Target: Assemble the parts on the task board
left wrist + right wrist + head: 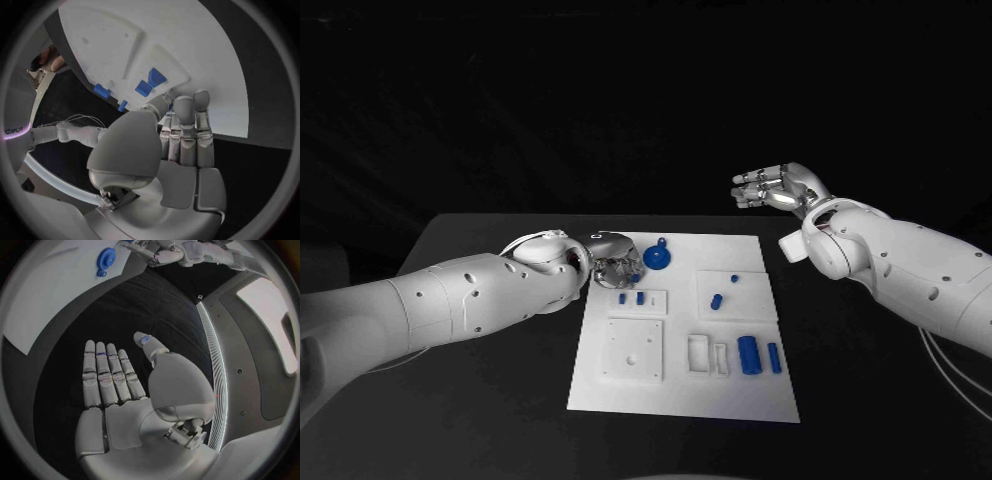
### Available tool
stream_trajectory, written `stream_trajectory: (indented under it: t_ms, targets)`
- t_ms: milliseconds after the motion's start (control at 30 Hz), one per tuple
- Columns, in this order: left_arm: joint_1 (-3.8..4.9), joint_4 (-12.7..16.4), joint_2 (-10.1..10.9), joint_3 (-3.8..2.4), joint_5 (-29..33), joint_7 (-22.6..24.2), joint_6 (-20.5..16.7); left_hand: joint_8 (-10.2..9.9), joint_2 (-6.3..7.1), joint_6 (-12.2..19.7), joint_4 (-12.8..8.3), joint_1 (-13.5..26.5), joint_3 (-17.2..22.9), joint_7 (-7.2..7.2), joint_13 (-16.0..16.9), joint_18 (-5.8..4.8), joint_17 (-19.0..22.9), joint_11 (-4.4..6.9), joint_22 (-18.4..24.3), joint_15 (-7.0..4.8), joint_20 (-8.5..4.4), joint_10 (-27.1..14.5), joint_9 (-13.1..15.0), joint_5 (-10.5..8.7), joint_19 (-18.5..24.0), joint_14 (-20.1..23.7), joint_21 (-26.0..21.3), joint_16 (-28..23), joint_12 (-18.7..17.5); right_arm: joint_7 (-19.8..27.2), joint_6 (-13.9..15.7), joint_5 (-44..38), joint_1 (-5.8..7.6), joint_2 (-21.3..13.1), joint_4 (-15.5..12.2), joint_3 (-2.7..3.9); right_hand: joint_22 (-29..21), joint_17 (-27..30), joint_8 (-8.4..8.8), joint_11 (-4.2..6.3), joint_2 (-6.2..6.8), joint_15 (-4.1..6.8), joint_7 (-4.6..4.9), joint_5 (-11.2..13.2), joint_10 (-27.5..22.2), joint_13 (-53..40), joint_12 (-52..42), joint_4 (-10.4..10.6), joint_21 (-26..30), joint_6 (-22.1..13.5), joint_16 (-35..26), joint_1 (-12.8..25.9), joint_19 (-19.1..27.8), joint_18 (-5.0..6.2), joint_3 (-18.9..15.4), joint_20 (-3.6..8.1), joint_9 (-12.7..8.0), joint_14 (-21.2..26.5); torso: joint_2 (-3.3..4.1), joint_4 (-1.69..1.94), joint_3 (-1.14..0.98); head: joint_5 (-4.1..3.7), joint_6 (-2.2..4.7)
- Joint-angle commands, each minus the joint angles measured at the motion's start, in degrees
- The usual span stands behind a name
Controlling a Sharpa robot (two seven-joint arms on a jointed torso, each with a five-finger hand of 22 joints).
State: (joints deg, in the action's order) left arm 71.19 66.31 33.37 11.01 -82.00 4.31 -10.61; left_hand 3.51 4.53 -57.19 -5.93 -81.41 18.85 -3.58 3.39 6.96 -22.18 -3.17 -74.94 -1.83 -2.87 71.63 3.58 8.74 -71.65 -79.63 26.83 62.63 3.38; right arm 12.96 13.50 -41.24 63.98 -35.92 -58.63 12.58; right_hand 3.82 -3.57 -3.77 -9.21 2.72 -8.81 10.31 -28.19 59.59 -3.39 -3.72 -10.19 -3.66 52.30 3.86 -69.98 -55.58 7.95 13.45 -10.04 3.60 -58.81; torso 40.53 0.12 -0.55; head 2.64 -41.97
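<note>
**Left hand at the board's far-left corner, blue disc just beside its fingers**

The white rectangular task board lies in the middle of the black table. Near its far edge, towards the far-left corner, lies a round blue toothed disc with a small tab. The silver left hand sits at that same corner, with the disc just beside its fingertips on the side towards the board's middle. The left hand is much the nearer of the two to the disc. From the head view I cannot tell whether a fingertip touches it.

In the left wrist view the left hand's fingers lie side by side, bent down over the board's edge, with a small blue part visible between them and the thumb. I judge the hand nearly closed around that part, just starting to open.

Just nearer the robot than the hand stand two small blue pegs in a raised white block. More blue parts lie further along: a short blue pin towards the right edge, and two blue cylinders near the front right, their long axes running front to back.

The silver right hand hangs well beyond the board's far-right corner, raised, its fingers apart and holding nothing.
</note>
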Motion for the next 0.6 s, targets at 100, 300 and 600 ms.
stream_trajectory:
  t_ms: [100,300,600]
  targets:
    - [-0.09,0.06,0.02,0.04,-0.48,-0.1,-1.01,-0.2,1.27,3.78,0.4,-0.07,0.46,0.48,-0.03,-0.07,0.1,-0.22,-1.04,0.0,0.12,-0.94,-0.21,-0.34,0.14,0.49,-0.23,-0.36,-0.05,0.36,-0.96,-0.56,-0.02,-0.01,-0.01,0.02,-0.09,0.09,0.33,0.01,-0.27,-0.12,-0.09,-0.24,-0.21,0.08,0.17,-0.1,-0.32,-0.04,-0.33,-0.09,0.42,0.01,-0.22,-0.12,-0.07,0.27,-0.01,0.02,0.03,0.01,0.03]
    - [-0.1,-0.21,0.36,0.03,-0.04,-0.53,-1.77,-0.41,2.08,10.09,1.38,-0.58,-0.03,0.76,-0.03,-0.08,0.23,-0.77,-1.0,0.25,0.25,-2.57,-0.42,-0.57,0.31,1.06,-0.76,-0.64,-0.04,-0.51,-1.81,-2.32,-0.06,-0.25,-0.24,0.02,-0.09,0.09,0.31,-0.14,-0.15,-0.46,-0.08,0.04,-0.56,0.07,0.16,-0.34,-0.29,0.19,-0.32,-0.3,0.74,-0.1,-0.55,-0.13,-0.05,0.5,0.0,-0.01,0.04,-0.09,0.11]
    - [-0.11,-1.55,1.63,-0.27,1.54,-1.05,-3.25,0.21,2.58,0.61,1.13,-2.12,1.27,-2.47,-0.03,0.55,1.31,-1.92,-1.14,0.98,0.95,-5.7,0.04,-0.42,1.38,3.11,-1.9,-2.66,-0.04,-3.73,-6.94,-13.47,-0.94,-2.74,-3.38,0.02,0.96,-1.61,-0.36,3.29,-0.14,4.08,-2.41,2.18,8.57,-0.14,-0.33,-2.59,-4.87,9.46,2.18,-0.78,-10.12,0.96,2.28,4.21,0.71,-12.01,-0.03,-0.02,0.03,-0.42,0.59]
